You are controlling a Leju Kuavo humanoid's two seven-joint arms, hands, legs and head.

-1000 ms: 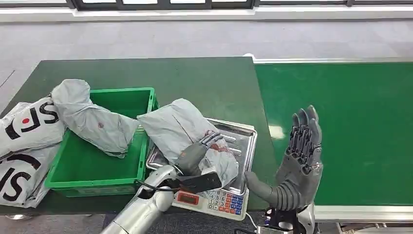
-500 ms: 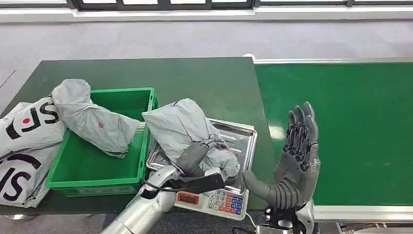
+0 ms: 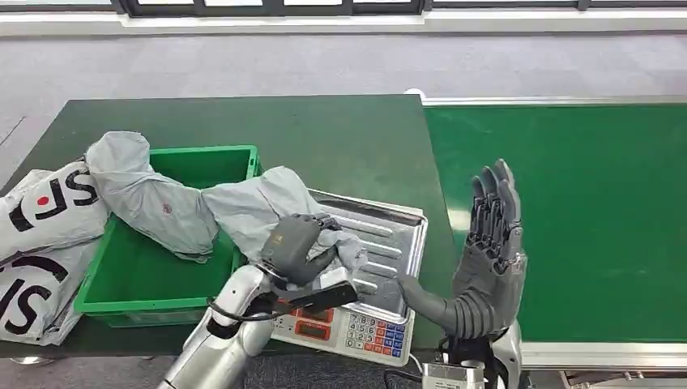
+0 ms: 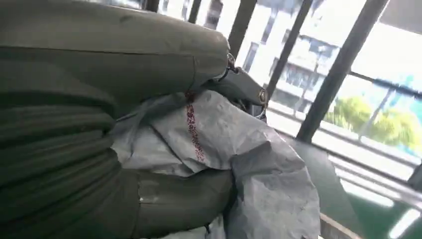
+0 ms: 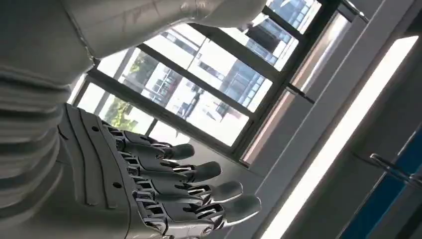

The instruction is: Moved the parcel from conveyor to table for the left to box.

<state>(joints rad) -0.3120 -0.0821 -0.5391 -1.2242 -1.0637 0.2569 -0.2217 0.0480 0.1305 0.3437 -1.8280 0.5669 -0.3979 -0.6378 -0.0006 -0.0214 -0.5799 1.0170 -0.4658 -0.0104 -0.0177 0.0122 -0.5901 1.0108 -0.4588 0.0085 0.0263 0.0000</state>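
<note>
A grey plastic parcel [image 3: 258, 209] hangs over the edge between the scale's steel tray [image 3: 390, 243] and the green box [image 3: 170, 267]. My left hand [image 3: 296, 246] grips its crumpled lower end; the left wrist view shows the grey wrap [image 4: 239, 169] bunched in that hand [image 4: 99, 149]. My right hand [image 3: 486, 259] stands upright with fingers stretched and apart, holding nothing, at the conveyor's [image 3: 583, 211] near left edge; the right wrist view shows the same hand [image 5: 149, 184] against windows.
A second grey parcel [image 3: 150, 194] lies across the green box's far left rim. White bags with black and red print [image 3: 40, 235] are piled left of the box. The scale's keypad [image 3: 356, 328] faces me at the table's [image 3: 324, 138] front edge.
My left hand has dragged the parcel leftward off the scale tray toward the green box, baring most of the tray. My right hand has risen slightly and stayed spread.
</note>
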